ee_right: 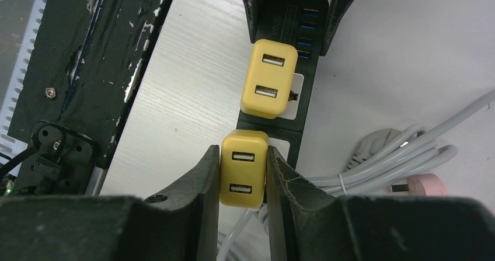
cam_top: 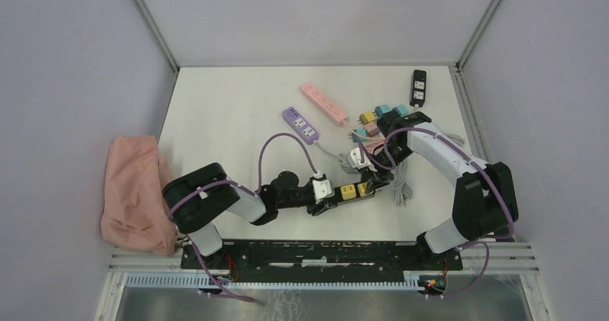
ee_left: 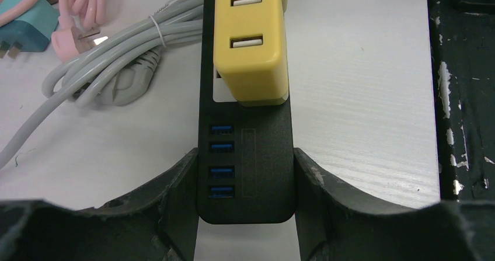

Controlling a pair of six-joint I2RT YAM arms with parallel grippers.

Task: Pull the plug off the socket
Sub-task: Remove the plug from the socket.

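Your right jaws narrow, clamping yellow charger plug (ee_right: 243,176) between them, plug seated on black power strip (ee_left: 257,156). Your left jaws closed on strip's USB end; 2nd yellow plug (ee_right: 268,77) just beyond their tips.

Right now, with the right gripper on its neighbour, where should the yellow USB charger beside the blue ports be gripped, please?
Pinch the yellow USB charger across its two long flat sides, coming straight down over its port face, across the width of the black power strip. It stands upright and those sides are parallel and free; the neighbouring charger blocks only its end.
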